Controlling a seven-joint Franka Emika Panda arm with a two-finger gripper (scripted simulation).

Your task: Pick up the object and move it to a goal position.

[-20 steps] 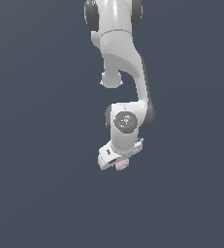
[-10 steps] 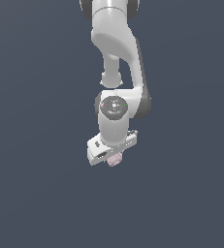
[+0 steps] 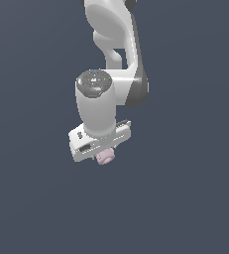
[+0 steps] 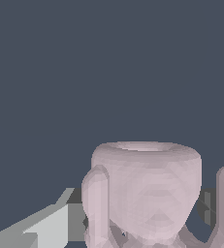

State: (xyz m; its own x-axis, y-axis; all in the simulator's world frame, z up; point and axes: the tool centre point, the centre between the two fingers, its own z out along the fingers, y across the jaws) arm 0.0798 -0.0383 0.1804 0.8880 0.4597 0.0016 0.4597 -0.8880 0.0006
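Observation:
The object [image 3: 106, 158] is a small pale pink lumpy block held just under my white gripper [image 3: 103, 153] in the exterior view, in mid-air against the plain dark background. The gripper is shut on it and its fingers are mostly hidden behind the hand's body. In the wrist view the object [image 4: 147, 193] looms large, with a rounded rim and lumpy side lobes. A pale grey finger [image 4: 48, 225] presses on one side and a dark pad [image 4: 208, 207] shows on the other.
The white arm [image 3: 113, 44] comes down from the top of the exterior view to the wrist joint [image 3: 93, 84]. Only uniform dark grey background shows around it in both views.
The gripper with the pink object has moved toward the exterior view's left and a little upward. The wrist has swung round and now looks larger in the view.

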